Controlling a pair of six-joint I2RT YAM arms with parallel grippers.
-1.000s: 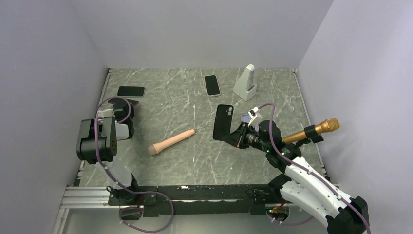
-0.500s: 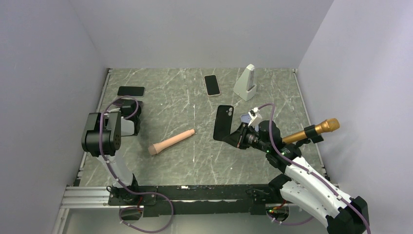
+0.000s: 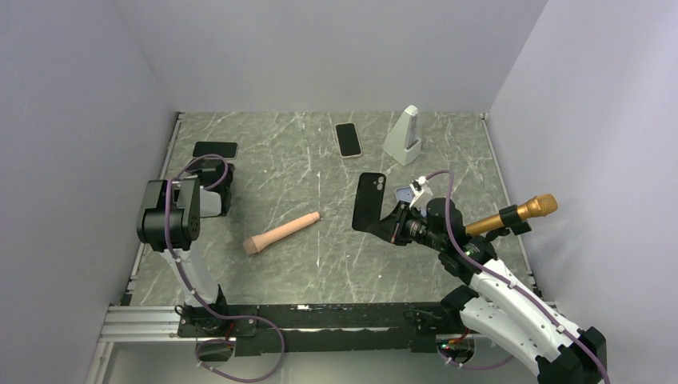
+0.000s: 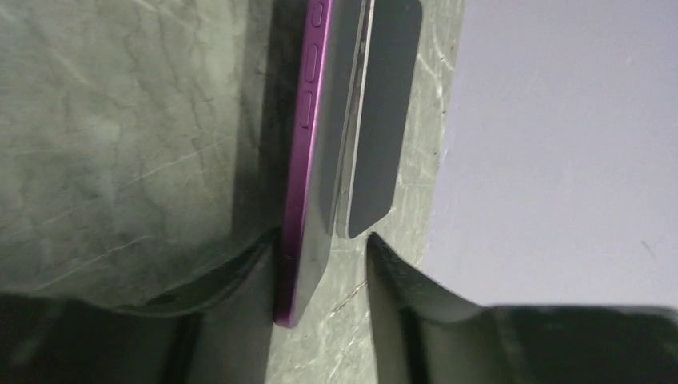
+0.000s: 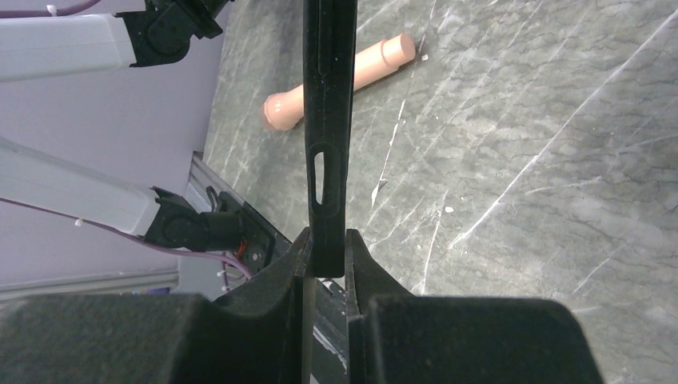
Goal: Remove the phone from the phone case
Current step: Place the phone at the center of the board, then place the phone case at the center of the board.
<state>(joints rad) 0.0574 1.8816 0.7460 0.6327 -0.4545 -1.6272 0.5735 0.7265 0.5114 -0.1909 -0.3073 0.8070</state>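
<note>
Over the right half of the table (image 3: 464,144), the right pincer (image 5: 326,248) clamps the empty phone case (image 5: 328,120) by one thin edge; it may slip. By the far left edge, the left pincer (image 4: 320,244), jaws parted, straddles the phone (image 4: 300,160) and could drag it.

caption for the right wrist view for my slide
Right gripper clamped on a black phone case, held edge-on above the grey marble table, with a peach cylinder lying beyond it.

Peach cylinder (image 3: 281,233) on grey marbled table (image 3: 264,152), gold microphone (image 3: 524,212) (far right); white wedge stand (image 3: 403,137) at back
</note>
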